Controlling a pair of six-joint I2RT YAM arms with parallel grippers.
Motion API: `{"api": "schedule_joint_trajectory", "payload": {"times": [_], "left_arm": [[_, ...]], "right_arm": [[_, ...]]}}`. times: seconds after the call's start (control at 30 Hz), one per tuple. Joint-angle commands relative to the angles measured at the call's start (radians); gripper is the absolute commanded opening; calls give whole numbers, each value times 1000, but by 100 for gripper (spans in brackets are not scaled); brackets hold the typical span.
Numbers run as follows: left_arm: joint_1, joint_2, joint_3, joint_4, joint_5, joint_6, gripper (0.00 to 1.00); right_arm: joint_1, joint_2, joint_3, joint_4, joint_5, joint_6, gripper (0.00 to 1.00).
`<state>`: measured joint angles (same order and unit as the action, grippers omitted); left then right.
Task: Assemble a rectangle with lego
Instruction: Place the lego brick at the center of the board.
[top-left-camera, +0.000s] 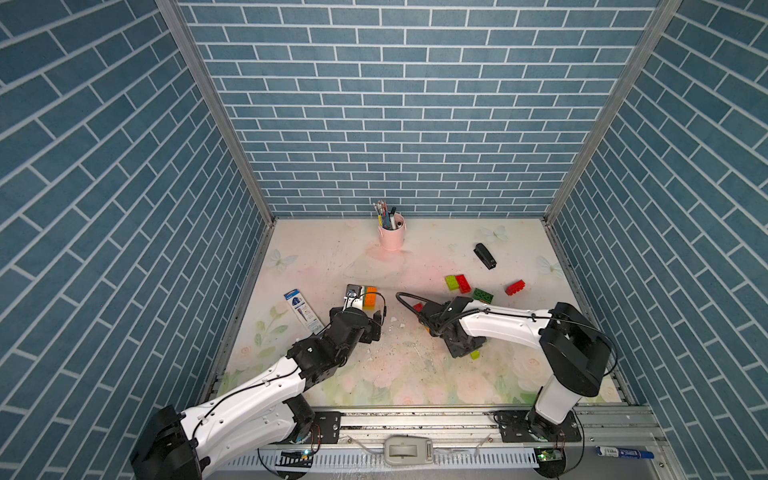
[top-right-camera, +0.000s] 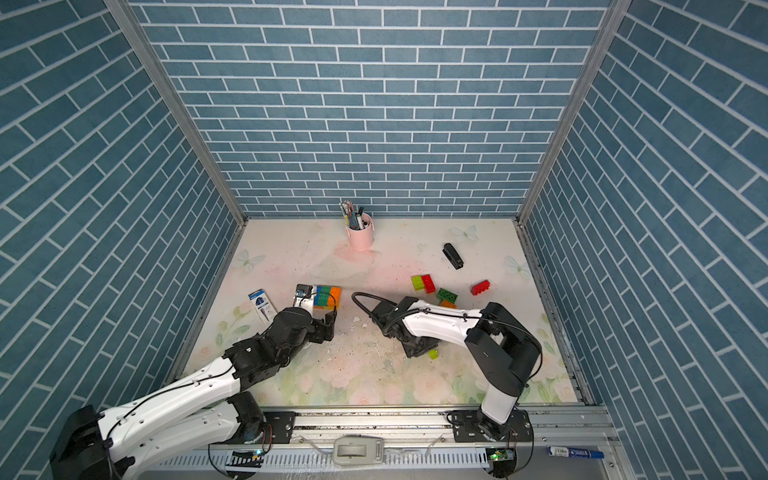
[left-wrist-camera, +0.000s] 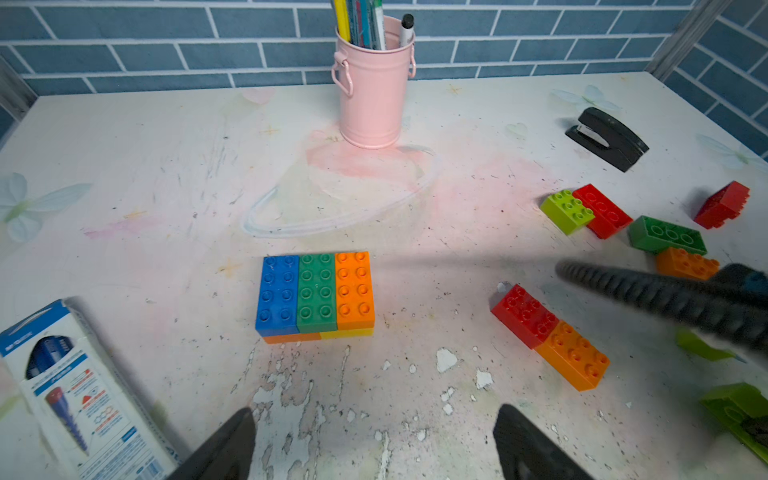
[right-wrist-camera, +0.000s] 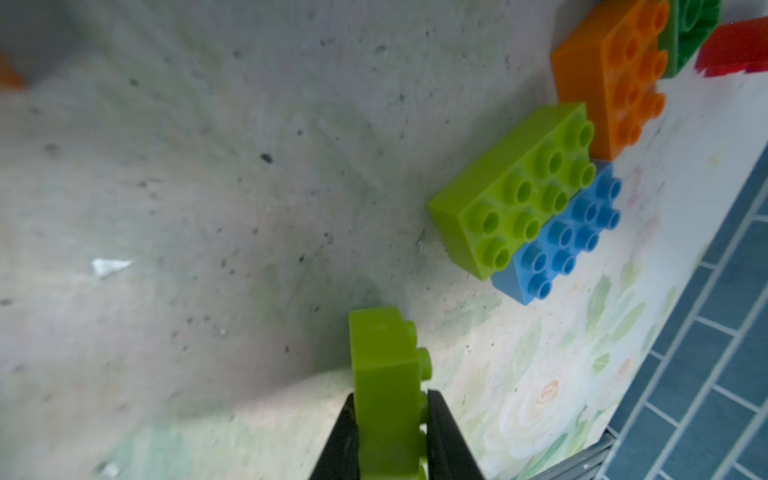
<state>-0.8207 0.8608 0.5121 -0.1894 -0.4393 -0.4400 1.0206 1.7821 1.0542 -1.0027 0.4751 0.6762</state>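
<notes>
A flat block of lego (left-wrist-camera: 316, 291) lies mid-table, with blue, green and orange bricks on top of an orange and yellow layer; both top views show it (top-left-camera: 369, 297) (top-right-camera: 326, 296). My left gripper (left-wrist-camera: 374, 440) stands open just short of it, with only bare table between the fingers. My right gripper (right-wrist-camera: 390, 415) is shut on a lime brick (right-wrist-camera: 386, 365), held on edge just above the table (top-left-camera: 474, 354). Beside it lie a lime brick (right-wrist-camera: 515, 191), a blue one (right-wrist-camera: 569, 232) and an orange one (right-wrist-camera: 615, 83). A joined red and orange pair (left-wrist-camera: 548, 336) rests between the arms.
Loose bricks lie at the right: lime and red (top-left-camera: 457, 283), green (top-left-camera: 483, 295) and red (top-left-camera: 515, 287). A pink pen cup (top-left-camera: 392, 232) stands at the back and a black stapler (top-left-camera: 484, 255) at the back right. A pen box (top-left-camera: 303, 309) lies left of my left arm.
</notes>
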Motion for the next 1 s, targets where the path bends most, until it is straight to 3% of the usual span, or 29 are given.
{"api": "schedule_joint_trajectory", "payload": {"times": [0.0,0.13,0.33,0.47,0.63,0.73,0.97], "left_arm": [[6,-62,6,-92,-85,-35,91],[10,-143,-7,-135,-129,-30,90],[11,-162,-13,-157,-118,-27,90],[11,-168,-18,-150,-98,-31,90],[11,-180,-17,-147,-95,-17,90],[11,-173,-12,-147,-92,-7,90],[2,-50,11,-95,20,23,91]], "right_arm": [[51,58,11,-53,112,104,24],[122,122,41,-68,101,152,25],[183,176,92,-83,63,191,37],[201,165,129,-90,33,172,43],[203,50,158,-71,-44,141,49],[140,-78,112,-61,-109,169,50],[-135,-384,-177,231,-470,184,56]]}}
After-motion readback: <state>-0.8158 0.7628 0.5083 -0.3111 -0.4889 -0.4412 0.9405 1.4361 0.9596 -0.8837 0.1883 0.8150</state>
